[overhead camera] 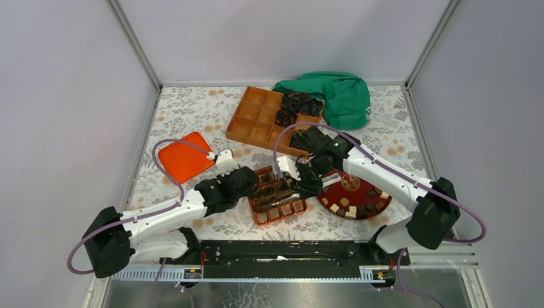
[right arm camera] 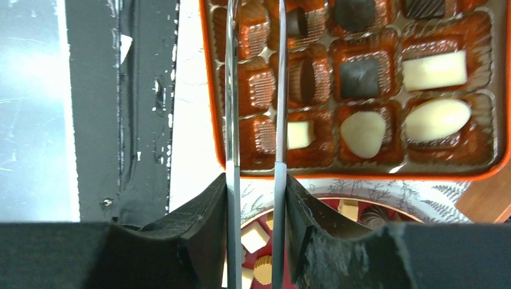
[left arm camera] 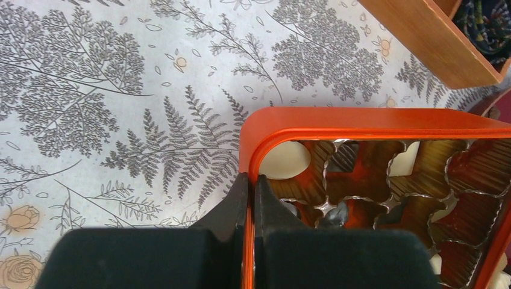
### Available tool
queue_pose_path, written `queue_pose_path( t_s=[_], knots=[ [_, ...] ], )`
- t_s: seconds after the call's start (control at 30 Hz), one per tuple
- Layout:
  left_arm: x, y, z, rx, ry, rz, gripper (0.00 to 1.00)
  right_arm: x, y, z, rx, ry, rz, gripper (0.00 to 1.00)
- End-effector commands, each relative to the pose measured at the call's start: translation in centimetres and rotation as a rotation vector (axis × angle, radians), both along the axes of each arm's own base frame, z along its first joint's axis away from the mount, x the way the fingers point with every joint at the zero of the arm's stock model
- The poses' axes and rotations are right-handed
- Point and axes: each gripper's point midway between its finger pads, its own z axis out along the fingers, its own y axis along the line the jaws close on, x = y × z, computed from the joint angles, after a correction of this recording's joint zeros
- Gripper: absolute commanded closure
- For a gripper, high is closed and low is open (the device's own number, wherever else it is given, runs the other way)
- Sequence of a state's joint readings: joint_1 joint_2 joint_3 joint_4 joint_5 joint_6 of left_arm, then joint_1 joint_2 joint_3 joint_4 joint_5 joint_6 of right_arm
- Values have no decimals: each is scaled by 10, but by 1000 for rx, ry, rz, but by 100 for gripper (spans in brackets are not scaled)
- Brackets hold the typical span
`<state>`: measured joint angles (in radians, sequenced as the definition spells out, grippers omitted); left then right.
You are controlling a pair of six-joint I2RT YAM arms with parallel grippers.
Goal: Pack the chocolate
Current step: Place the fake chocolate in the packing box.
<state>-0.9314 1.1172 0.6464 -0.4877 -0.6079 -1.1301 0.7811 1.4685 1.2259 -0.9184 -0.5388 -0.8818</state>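
Left gripper (left arm camera: pixel 253 188) is clamped on the thin rim of the orange box (left arm camera: pixel 361 117), low in the middle of the overhead frame, and the right gripper (right arm camera: pixel 256 183) is pressed onto a pair of metal tongs (right arm camera: pixel 232 90) whose blades reach up across the box. Their tips run off the top of the wrist frame, so I cannot tell if they carry anything. The chocolate (right arm camera: pixel 363 133) sits partly in the box's cells and partly on the dark red plate (overhead camera: pixel 367 184) just right of it. Here's the danger: that rim grip is narrow, so a push from the tongs could tilt or slide the box. The blades could also twist in the fingers, or catch the crinkled liner and flip a seated piece. And the two wrists are close, so a careless swing could knock them together. Now the count: in the right wrist view there are nine pieces boxed, five dark and four cream, with three empty cells down the left column. The plate holds roughly a dozen, too small to be sure. There is one box, one plate and one orange lid (overhead camera: pixel 183 159) at centre left. Towards the top sit one wooden tray (overhead camera: pixel 253 119) with at least three black rosettes (overhead camera: pixel 296 104), and one green cloth (overhead camera: pixel 343 96).
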Motion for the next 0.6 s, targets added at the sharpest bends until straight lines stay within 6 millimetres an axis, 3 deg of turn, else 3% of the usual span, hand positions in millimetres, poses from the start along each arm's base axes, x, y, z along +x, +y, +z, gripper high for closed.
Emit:
queue_pose_path(
  t_s=[0.0, 0.23, 0.33, 0.57],
  knots=[
    [15, 4, 14, -49, -47, 65, 100, -10, -4, 42, 140, 43, -19, 61],
    [23, 17, 5, 21, -14, 52, 100, -15, -46, 56, 267, 98, -198, 67],
    [26, 21, -1, 47, 6, 47, 98, 3, -76, 52, 258, 74, -374, 69],
    [30, 23, -10, 53, 44, 18, 70, 29, -152, 33, 169, 81, -740, 69]
  ],
)
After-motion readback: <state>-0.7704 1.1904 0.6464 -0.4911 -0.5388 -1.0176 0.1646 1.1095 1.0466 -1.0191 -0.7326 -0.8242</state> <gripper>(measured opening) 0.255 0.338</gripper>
